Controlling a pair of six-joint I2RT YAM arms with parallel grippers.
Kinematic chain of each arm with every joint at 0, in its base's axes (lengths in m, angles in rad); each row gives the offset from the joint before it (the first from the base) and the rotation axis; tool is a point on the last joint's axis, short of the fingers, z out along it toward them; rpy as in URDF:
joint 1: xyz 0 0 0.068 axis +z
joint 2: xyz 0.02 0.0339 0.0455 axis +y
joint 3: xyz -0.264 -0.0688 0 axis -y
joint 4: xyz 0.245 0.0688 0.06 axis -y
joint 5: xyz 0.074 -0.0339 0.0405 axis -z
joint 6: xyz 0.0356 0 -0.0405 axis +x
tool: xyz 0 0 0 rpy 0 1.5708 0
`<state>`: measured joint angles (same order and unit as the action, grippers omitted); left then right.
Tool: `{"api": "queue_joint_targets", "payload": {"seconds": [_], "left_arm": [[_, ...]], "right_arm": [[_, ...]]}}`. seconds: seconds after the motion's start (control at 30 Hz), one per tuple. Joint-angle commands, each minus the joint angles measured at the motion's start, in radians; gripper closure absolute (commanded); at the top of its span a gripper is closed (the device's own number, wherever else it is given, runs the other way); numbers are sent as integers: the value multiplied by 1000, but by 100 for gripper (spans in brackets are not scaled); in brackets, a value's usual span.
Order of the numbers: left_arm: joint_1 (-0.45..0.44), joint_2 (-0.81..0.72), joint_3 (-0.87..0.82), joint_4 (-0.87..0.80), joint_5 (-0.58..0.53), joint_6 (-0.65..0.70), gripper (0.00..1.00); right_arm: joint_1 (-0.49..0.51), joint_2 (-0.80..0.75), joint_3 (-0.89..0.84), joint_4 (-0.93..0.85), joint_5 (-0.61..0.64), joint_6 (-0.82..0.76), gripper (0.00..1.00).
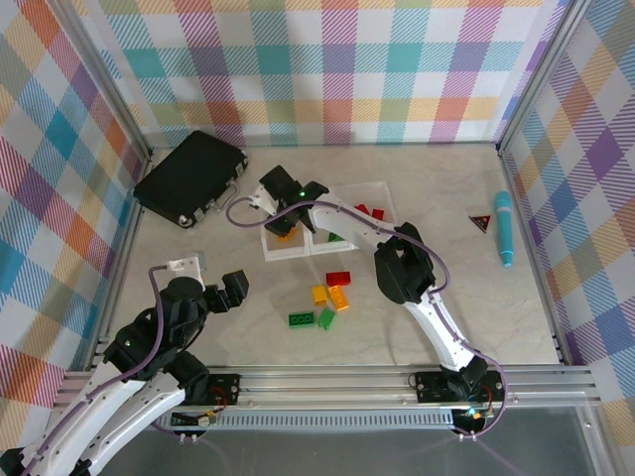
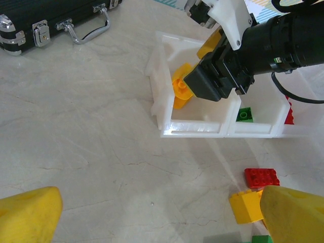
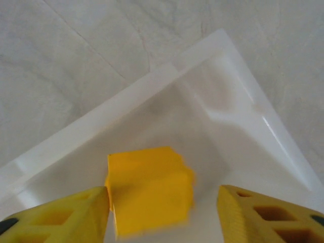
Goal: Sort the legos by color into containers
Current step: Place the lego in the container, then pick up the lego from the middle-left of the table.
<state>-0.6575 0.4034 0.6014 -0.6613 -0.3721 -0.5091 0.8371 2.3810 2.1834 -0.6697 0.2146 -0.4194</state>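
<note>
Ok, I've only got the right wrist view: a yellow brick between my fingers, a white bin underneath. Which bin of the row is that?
Observer: The right gripper is over the leftmost bin, the end of the tray nearest the black case.
Operator: What's in the other two bins?
Observer: A green brick lies in the middle bin, and red bricks in the right bin.
Operator: How much is left on the table?
Observer: Five loose bricks on the arms' side of the tray: one red, two yellow-orange, two green.
</note>
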Motion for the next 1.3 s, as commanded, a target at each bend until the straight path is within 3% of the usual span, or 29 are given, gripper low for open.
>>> {"api": "queue_joint_targets", "payload": {"seconds": [0.0,0.13,0.3,0.53,0.7,0.93,1.07,1.27], "left_arm": [[6,-8,3,-17,2,-22,0],[6,-2,-9,4,22,-28,0],[6,44,-24,59,96,-21,0],[4,184,-37,161,203,-13,0],[2,297,-33,204,228,-34,0],[-6,550,51,204,253,-21,0],[-38,694,118,186,239,-63,2],[-137,856,221,179,190,-95,3]], "right_arm": [[-4,13,40,35,46,-9,31],[-4,-12,61,13,74,22,22],[-6,-127,7,-27,77,121,21],[-11,-456,-331,18,81,341,17],[-31,-678,-617,53,150,519,17],[-128,-966,-1001,88,172,813,17],[-196,-1088,-1193,133,187,917,17],[-268,-1226,-1345,139,188,985,16]]}}
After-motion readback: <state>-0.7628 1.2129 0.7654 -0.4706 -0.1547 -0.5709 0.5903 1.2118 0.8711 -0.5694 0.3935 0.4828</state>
